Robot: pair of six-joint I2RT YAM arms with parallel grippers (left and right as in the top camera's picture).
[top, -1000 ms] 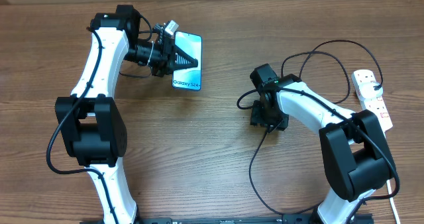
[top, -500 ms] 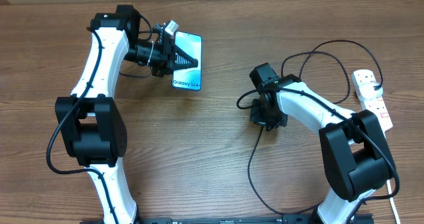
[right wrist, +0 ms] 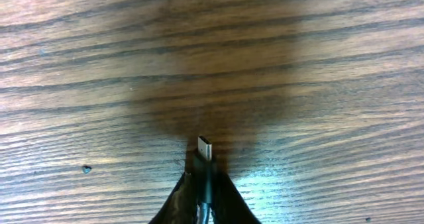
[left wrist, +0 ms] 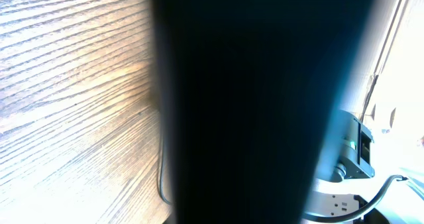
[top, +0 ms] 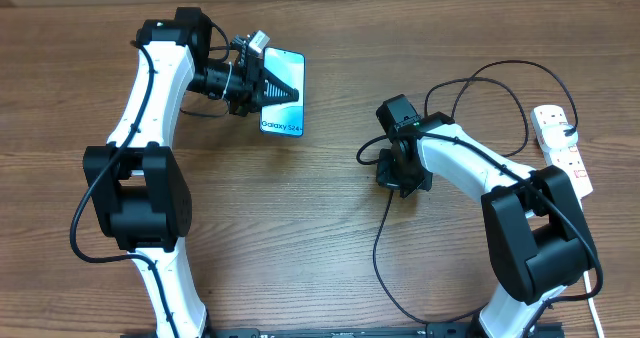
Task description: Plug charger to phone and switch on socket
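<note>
Right claw (right wrist: 204, 184) first: I'm pinching it down narrow on the charger's (top: 380, 248) connector tip (right wrist: 204, 148). The little metal end is poking out past my fingers (right wrist: 175, 201) just above the wood table (right wrist: 79, 65). That claw is sitting off to the right of the phone (top: 282, 93) and a bit closer to my base. The black cable is trailing back toward my base, with more of it looping up and out farther right of the phone.

Left claw (top: 250, 83) is clamping the phone by its left edge. The teal screen is facing up and "Galaxy S24+" is reading fine along its near end. My left wrist camera is giving me basically nothing, with one big dark blur filling the middle and only wood grain and part of my right arm showing beside it.

The socket (top: 562, 148) is lying way out right of the phone at the table edge. I'm seeing its white casing, but any lettering is too tiny to read. The cable is ending at it, though I can't tell if the plug is fully seated.
</note>
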